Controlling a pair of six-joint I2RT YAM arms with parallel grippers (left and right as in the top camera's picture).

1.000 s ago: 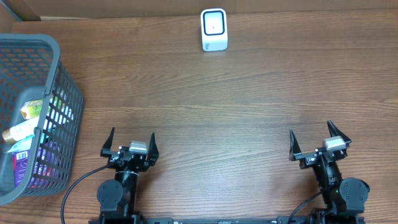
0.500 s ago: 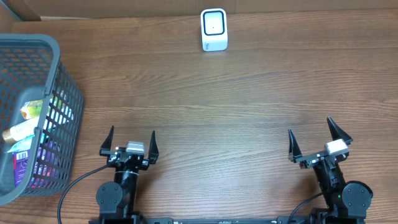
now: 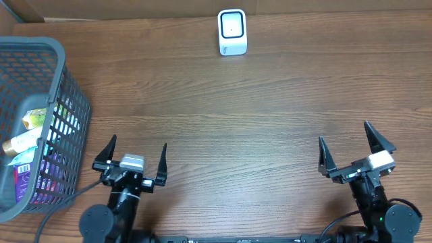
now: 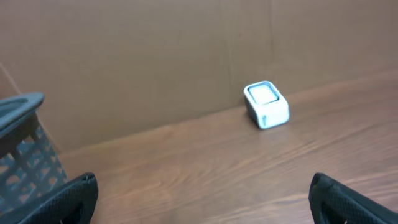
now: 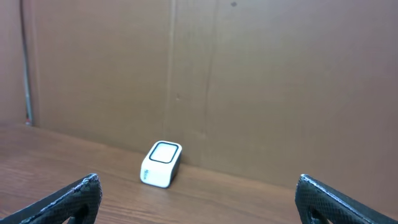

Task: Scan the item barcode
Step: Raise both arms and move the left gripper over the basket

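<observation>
While the left gripper (image 3: 138,146) and right gripper (image 3: 344,133) gape empty over the wood-grain table (image 3: 223,111), packaged items (image 3: 25,138) lie in a grey plastic lattice basket (image 3: 71,94); a rounded white scanner (image 3: 232,32) stands by the cardboard wall (image 5: 261,74).

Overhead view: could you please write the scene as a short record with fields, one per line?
scanner: white, at the far edge of the table, near the middle
basket: grey mesh, at the left edge, holds several packaged items
left gripper: open, empty, near the basket
right gripper: open, empty, at the near right
item held: none
task state: no item picked up yet
</observation>
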